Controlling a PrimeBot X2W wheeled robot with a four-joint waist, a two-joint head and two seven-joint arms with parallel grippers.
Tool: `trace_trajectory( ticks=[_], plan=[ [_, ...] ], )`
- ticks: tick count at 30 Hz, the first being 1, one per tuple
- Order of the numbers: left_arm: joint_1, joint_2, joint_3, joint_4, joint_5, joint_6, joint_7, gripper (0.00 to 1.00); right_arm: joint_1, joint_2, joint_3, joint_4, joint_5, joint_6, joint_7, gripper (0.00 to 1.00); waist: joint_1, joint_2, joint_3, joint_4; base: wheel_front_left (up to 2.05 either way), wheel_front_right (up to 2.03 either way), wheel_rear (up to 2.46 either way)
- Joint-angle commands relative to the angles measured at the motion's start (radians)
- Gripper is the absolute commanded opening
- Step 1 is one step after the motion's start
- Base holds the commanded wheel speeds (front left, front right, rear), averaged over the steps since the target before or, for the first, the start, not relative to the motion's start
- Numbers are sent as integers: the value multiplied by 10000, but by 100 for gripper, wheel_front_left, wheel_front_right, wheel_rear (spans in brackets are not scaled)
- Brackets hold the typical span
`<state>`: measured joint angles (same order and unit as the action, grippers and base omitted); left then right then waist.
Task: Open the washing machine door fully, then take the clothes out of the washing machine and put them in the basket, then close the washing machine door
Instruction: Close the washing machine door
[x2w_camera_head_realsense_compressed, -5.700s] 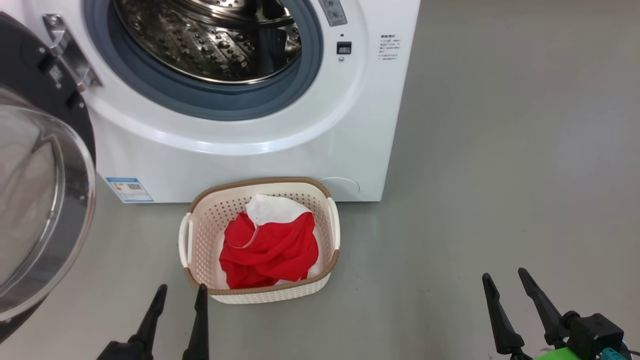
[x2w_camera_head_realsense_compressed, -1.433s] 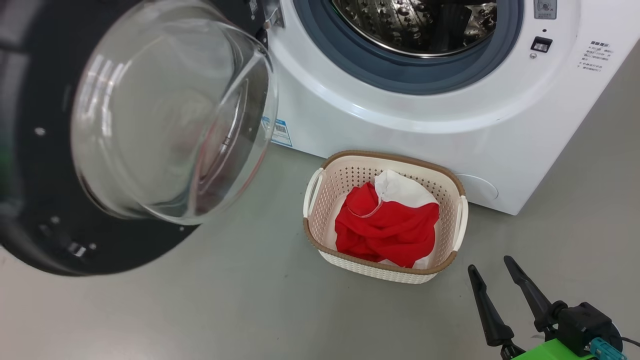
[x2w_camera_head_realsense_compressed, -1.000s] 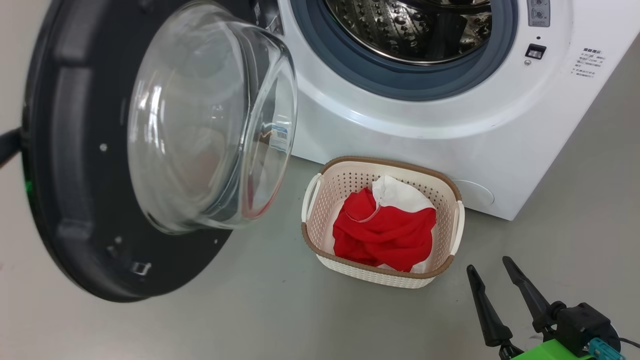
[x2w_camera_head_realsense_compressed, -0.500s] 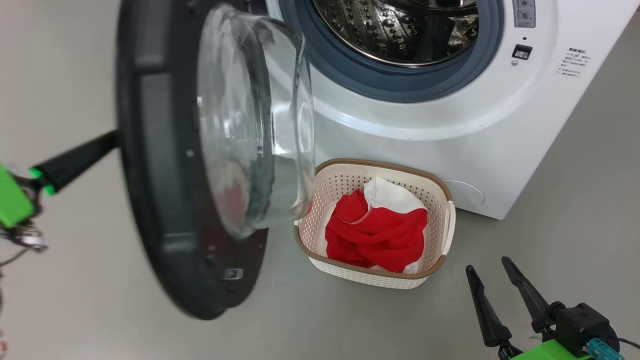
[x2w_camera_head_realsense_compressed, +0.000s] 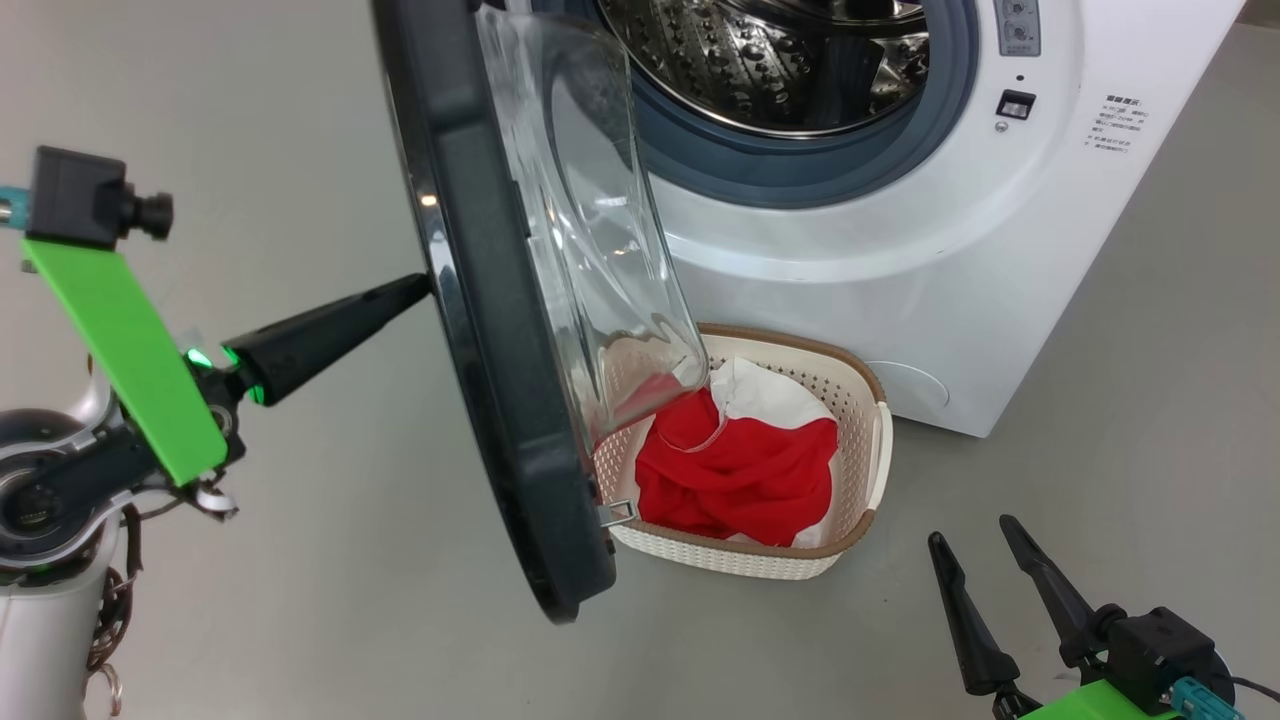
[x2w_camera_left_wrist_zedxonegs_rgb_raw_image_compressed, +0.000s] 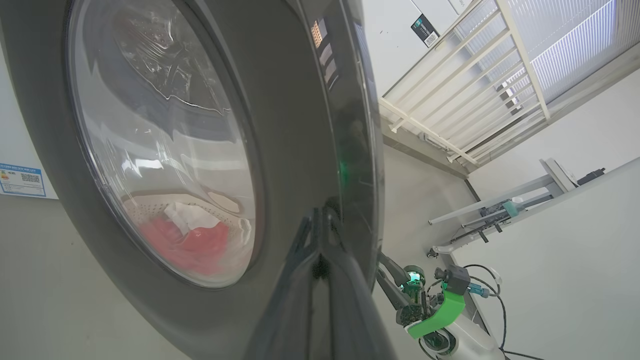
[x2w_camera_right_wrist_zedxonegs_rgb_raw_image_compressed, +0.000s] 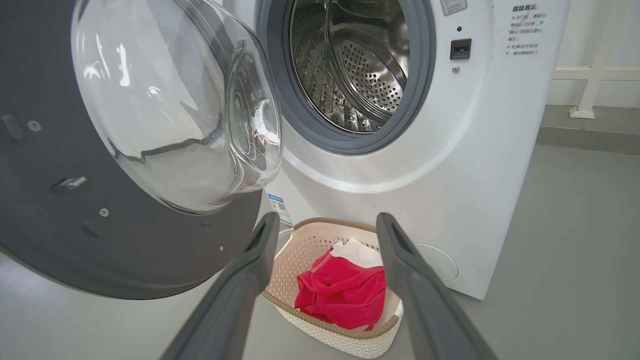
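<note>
Grey smooth floor (x2w_camera_head_realsense_compressed: 300, 620), washer at the far side. Left gripper (x2w_camera_head_realsense_compressed: 415, 290), two long dark fingers clenched together with nothing between them, has its tip pressed on the outer face of the large round washing machine door with its glossy black rim (x2w_camera_head_realsense_compressed: 480, 330). The left wrist view has the same tip on the black rim. Change: a second ago the door faced the head camera nearly wide open. Now it has swung to roughly edge-on, about halfway to the opening, with the left arm in view to the left of it. The camera shifted a bit too, but the door's angle to the machine clearly differs. So the closing push is under way, probably the last step. Bright red and white clothes (x2w_camera_head_realsense_compressed: 740, 470) lie bundled in the small cream perforated basket with a brown rim (x2w_camera_head_realsense_compressed: 800, 345), on the floor just in front of the big white boxy washing machine (x2w_camera_head_realsense_compressed: 900, 250). Steel drum (x2w_camera_head_realsense_compressed: 760, 50) looks empty as far as it shows. Right gripper (x2w_camera_head_realsense_compressed: 970, 532) is at the near right, fingers spread and empty, apart from the basket. The door's clear glass bowl (x2w_camera_head_realsense_compressed: 590, 230) overlaps the basket's left rim in the head view, and the clearance cannot be told.
</note>
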<state>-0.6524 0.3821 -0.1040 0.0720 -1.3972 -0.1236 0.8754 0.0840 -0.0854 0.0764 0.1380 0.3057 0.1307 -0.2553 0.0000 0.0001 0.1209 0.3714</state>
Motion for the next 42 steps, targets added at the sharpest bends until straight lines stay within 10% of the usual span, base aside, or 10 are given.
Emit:
trace_trajectory(
  ticks=[1, 5, 13, 14, 15, 18, 42],
  plan=[
    [-69, 482, 294, -261, -57, -71, -211, 0, -79, -24, 237, -218, -94, 0, -65, 100, 0, -1, -10, -27, 0, 0, 0],
    [114, 621, 178, -167, -36, -71, -723, 0, -73, -6, 235, -204, -100, 0, -65, 100, 0, -1, -41, -72, 0, 0, 0],
    [1351, 702, -30, -102, -63, -71, -1981, 44, -8, 57, 224, -170, -116, 0, -65, 100, 0, -1, -213, -14, 0, 0, 0],
    [1530, 696, -51, -60, -66, -71, -2163, 51, -16, 61, 228, -167, -121, 0, -65, 100, 0, -1, -221, 6, 0, 0, 0],
    [1705, 668, -56, -6, -112, -71, -2341, 78, -24, 63, 232, -164, -126, 0, -65, 100, 0, -1, -235, 25, 0, 0, 0],
    [2193, 602, -50, 169, -211, -71, -2883, 100, -43, 60, 248, -149, -141, 0, -65, 100, 0, -1, -279, 87, 0, 0, 0],
    [5118, -165, -545, 1665, -178, -71, -7407, 100, -44, 109, 420, -26, -169, 0, -65, 100, 0, -1, -503, 322, 0, 0, 0]
  ],
)
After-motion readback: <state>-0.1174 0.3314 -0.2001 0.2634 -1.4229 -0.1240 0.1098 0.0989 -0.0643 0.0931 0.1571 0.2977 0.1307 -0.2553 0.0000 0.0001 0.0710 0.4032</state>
